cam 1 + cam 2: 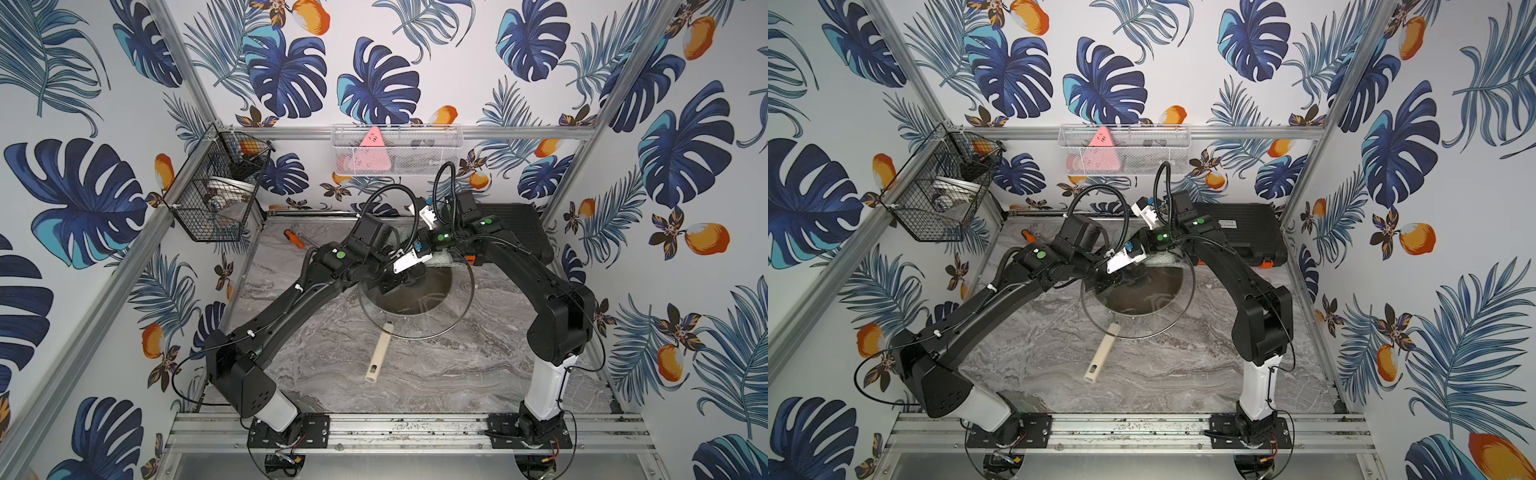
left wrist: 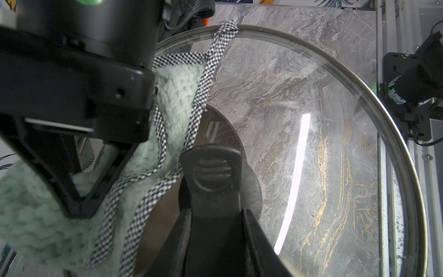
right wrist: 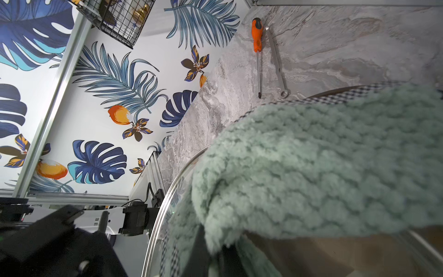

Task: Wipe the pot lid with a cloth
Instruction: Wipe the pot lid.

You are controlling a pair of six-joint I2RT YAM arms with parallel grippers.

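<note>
The pot lid (image 1: 415,328) (image 1: 1142,326) is a round glass lid with a metal rim, held tilted above a brown frying pan (image 1: 432,291). My left gripper (image 2: 213,215) (image 1: 390,286) is shut on the lid's black handle (image 2: 211,177). The cloth (image 2: 182,96) (image 3: 311,167) is pale green and fluffy with a black-and-white checked border. It lies against the near face of the glass, covering part of it in the left wrist view. My right gripper (image 3: 217,254) is shut on a fold of the cloth. In both top views only an edge of the cloth (image 1: 446,259) (image 1: 1163,259) shows past the wrists.
The pan's cream handle (image 1: 379,353) points toward the front. An orange screwdriver (image 1: 294,239) (image 3: 257,40) and a wrench (image 3: 276,64) lie at the back left. A black case (image 1: 523,232) fills the back right. A black wire basket (image 1: 216,187) and a white mesh basket (image 1: 397,149) hang on the walls.
</note>
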